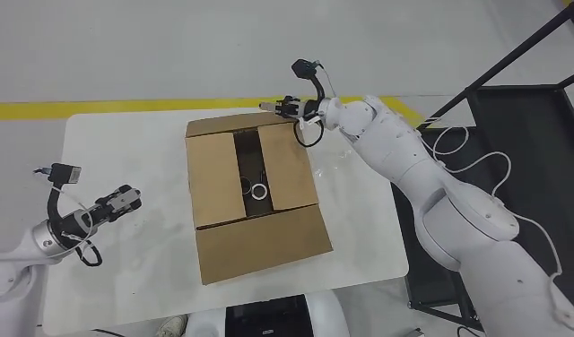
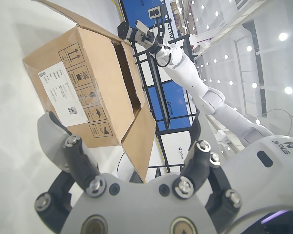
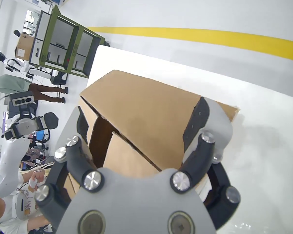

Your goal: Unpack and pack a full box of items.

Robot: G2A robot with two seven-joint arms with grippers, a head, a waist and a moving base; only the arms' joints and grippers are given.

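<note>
A brown cardboard box [image 1: 256, 189] stands in the middle of the white table [image 1: 126, 149]. Its two side flaps lie almost closed, and the dark gap between them shows a small white ring-shaped item [image 1: 258, 191]. The near flap [image 1: 265, 243] hangs outward toward me, and the far flap [image 3: 141, 98] sticks out at the back. My right gripper [image 1: 282, 108] sits at the box's far edge, open, with its fingers [image 3: 200, 122] straddling that far flap. My left gripper [image 1: 121, 201] hovers open and holds nothing at the table's left side, a short way from the labelled box wall [image 2: 70, 86].
A black metal frame rack [image 1: 529, 140] stands beside the table on the right. A yellow floor line [image 1: 108, 109] runs behind the table's far edge. Bare table surface lies between the left gripper and the box.
</note>
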